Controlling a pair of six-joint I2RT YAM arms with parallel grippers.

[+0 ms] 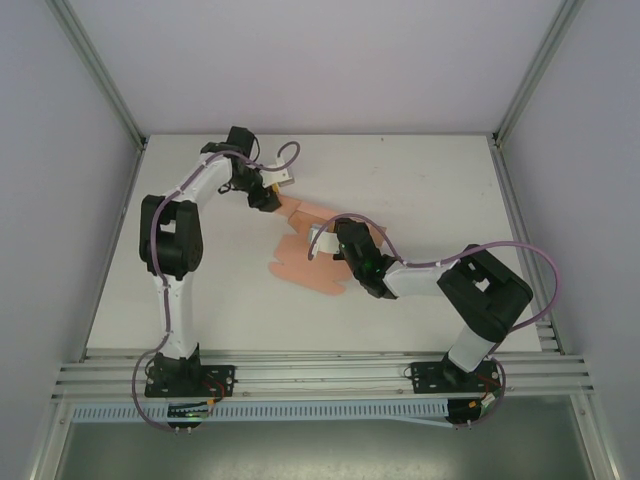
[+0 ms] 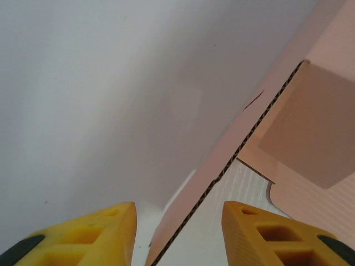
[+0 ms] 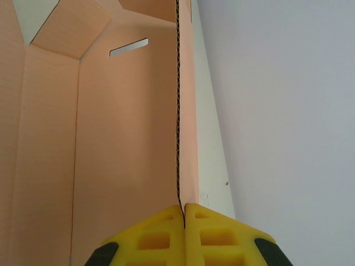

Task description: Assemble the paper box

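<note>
The right gripper (image 3: 184, 213) is pinched shut on the top edge of an upright flap of the paper box (image 3: 111, 138). The left gripper (image 2: 177, 221) stands spread, with another flap's edge running between its fingers, unclamped. The box lies partly folded in the middle of the table (image 1: 420, 180). It looks light and corrugated — stiff across panels, quick to crease — so flap edges near fold lines seem the best holds.

The left arm (image 1: 172, 310) and right arm (image 1: 485, 290) are built of white tubular links joined by chunky black joint housings, each rising from a black base. A lilac cable (image 1: 515, 244) runs loosely along each arm. The left end effector (image 2: 177, 221) and right end effector (image 3: 184, 221) have bright yellow moulded fingers (image 2: 100, 233) with rectangular recessed pockets and dark inserts at their outer corners.
</note>
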